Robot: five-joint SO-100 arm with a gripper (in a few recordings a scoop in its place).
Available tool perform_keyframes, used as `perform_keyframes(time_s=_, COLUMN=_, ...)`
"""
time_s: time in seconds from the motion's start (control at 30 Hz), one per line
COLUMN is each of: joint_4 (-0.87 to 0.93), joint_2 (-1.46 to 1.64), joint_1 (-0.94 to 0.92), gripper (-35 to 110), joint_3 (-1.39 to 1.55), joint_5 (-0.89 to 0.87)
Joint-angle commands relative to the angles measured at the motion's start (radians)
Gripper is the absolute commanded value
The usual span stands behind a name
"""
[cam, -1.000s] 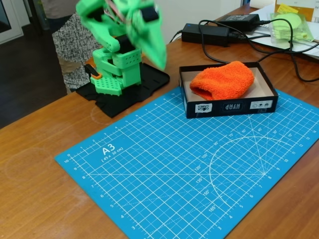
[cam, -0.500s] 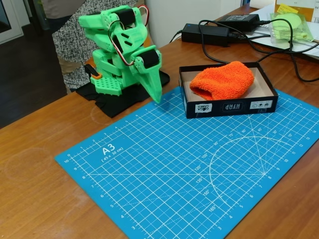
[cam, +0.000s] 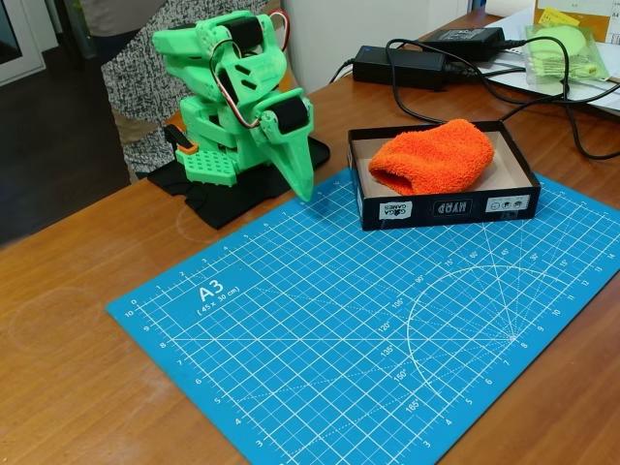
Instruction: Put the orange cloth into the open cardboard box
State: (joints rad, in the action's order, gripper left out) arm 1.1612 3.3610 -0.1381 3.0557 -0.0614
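The orange cloth (cam: pixel 433 155), a fluffy rolled lump, lies inside the open cardboard box (cam: pixel 446 206), which is black outside with white labels on its front wall and beige inside. The box sits at the far right edge of the blue cutting mat. My green arm is folded down over its base at the left. Its gripper (cam: pixel 302 192) points down at the mat's far edge, well left of the box, shut with nothing in it.
A blue A3 cutting mat (cam: pixel 320 320) covers the middle of the wooden table. Black power adapters (cam: pixel 399 64) with cables lie behind the box. A pale green item in a clear bag (cam: pixel 565 50) is at the far right. A person stands behind the arm.
One second ago the arm was raised and blurred in motion; it has since folded down, gripper tip lowered to the mat's edge. The cloth and box have not moved.
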Motion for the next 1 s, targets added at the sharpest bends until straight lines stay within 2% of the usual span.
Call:
perform_keyframes(time_s=0.0, joint_4=-0.008, joint_2=0.015, joint_1=-0.008, gripper=0, joint_3=0.008, joint_5=-0.003)
perform_keyframes(time_s=0.97, joint_4=-0.008, joint_2=0.015, joint_1=-0.003, gripper=0, joint_3=0.008, joint_5=-0.002)
